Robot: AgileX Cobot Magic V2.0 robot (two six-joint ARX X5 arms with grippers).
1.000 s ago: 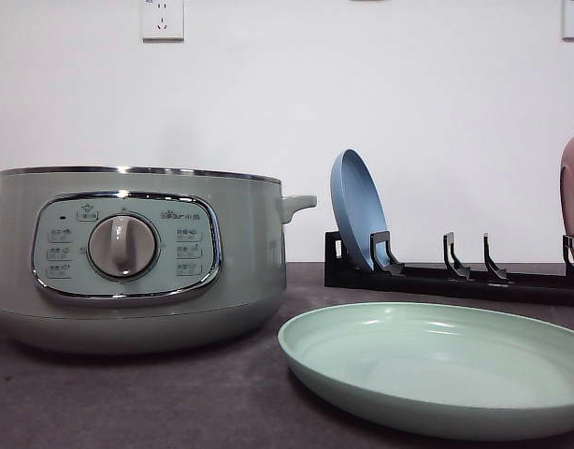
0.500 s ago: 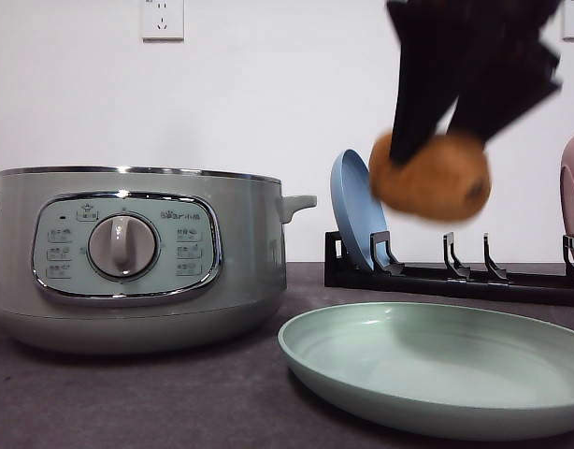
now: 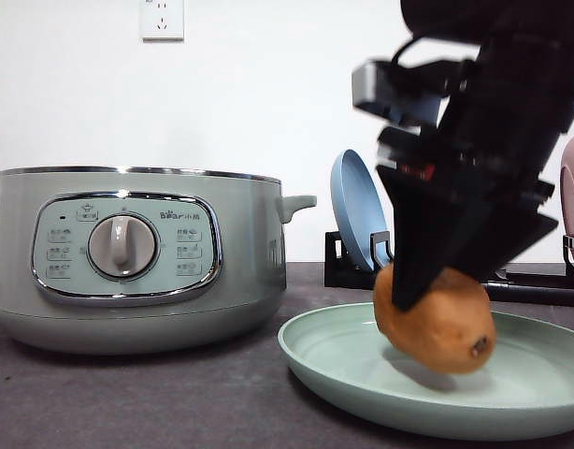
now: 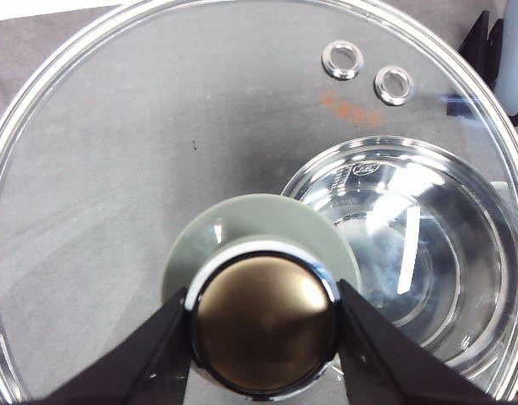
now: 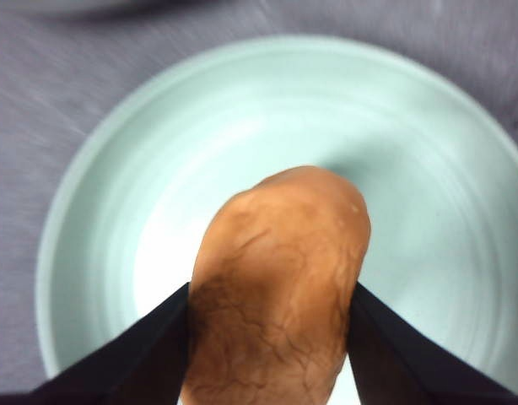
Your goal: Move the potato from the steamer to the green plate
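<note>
Most of the transfer is complete, by my reading. The potato [image 3: 437,321] is out of the steamer [image 3: 137,257] and sits low over the green plate [image 3: 343,369], clamped between the two fingers of my right pincer [image 5: 272,337]. In the front view its underside is at or just above the plate floor; I cannot tell whether it touches. A small dark spot faces the camera at its lower end.

Remaining steps, as I judge them: set the potato down, spread the right pincer, lift clear.

My left pincer [image 4: 263,325] is clamped on the round knob [image 4: 263,325] of the glass lid [image 4: 116,169], held above the steamer's bare metal bowl [image 4: 411,253], seen through the glass.

Writing: the steamer's control panel [image 3: 126,248] carries a small brand mark above the dial [image 3: 123,246] and button labels around it; all are too small to read. Faint orange print on the lid glass is illegible.
</note>
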